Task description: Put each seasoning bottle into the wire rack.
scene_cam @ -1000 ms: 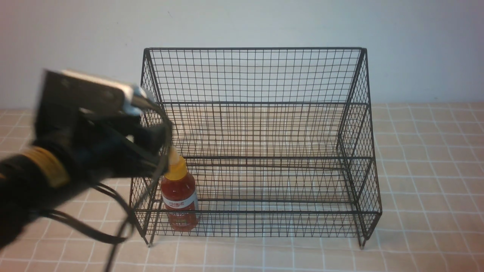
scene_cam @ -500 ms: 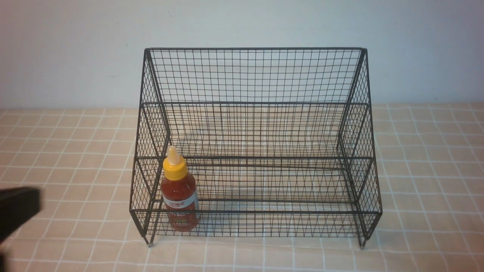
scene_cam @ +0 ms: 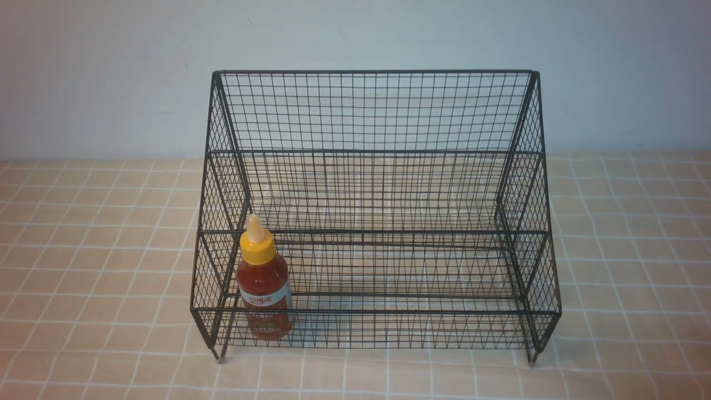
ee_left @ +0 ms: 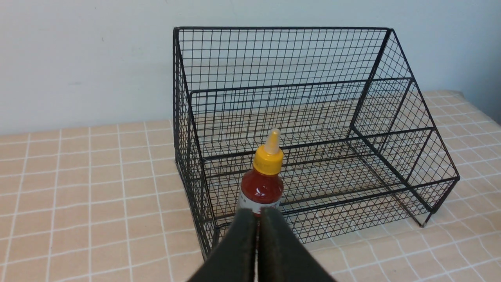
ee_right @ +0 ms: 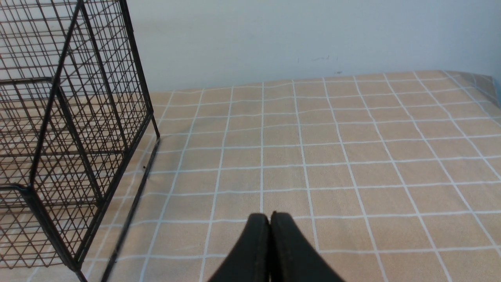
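The seasoning bottle [scene_cam: 262, 280], red sauce with a yellow cap and pale nozzle, stands upright at the left end of the lowest tier of the black wire rack [scene_cam: 372, 111]. It also shows in the left wrist view [ee_left: 263, 183], inside the rack [ee_left: 297, 58]. My left gripper [ee_left: 258, 213] is shut and empty, well back from the rack's front. My right gripper [ee_right: 269, 217] is shut and empty above the cloth, to the right of the rack [ee_right: 58, 129]. Neither gripper shows in the front view.
The rack stands on a tan checked tablecloth [scene_cam: 627, 250] against a pale wall [scene_cam: 100, 78]. The cloth's far right edge shows in the right wrist view [ee_right: 485, 80].
The left arm was beside the bottle at the rack's left end a second ago. It pulled back toward the lower left and has left the front view. The bottle stays standing in the rack.
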`<state>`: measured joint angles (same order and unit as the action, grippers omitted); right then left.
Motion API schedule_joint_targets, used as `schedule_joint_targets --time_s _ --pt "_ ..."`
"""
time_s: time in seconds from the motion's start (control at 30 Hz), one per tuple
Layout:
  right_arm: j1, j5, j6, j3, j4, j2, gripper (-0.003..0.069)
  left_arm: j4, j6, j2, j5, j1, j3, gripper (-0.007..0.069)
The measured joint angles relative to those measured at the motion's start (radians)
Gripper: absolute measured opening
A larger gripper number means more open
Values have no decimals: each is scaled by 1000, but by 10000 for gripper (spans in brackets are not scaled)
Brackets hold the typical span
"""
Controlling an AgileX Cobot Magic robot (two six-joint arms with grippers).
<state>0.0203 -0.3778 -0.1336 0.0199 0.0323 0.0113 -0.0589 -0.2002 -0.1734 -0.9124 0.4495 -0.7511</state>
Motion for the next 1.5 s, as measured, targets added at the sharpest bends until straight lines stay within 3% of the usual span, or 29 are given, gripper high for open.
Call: schedule_joint_targets --time_s 0.17,0.23,0.4,0.67,1.5 --pt "0 0 0 0 -1 0 -15 -6 2 9 37 0 35 -7" --pt "0 0 0 0 -1 0 -15 -6 27 30 128 -22 96 -7" --pt "0 0 0 0 -1 0 -15 33 160 114 375 -196 392 -7" --pt "0 0 0 0 -1 1 -15 88 186 185 491 -443 713 -7" --pt "0 0 0 0 0 1 -15 93 186 185 530 -461 776 -7"
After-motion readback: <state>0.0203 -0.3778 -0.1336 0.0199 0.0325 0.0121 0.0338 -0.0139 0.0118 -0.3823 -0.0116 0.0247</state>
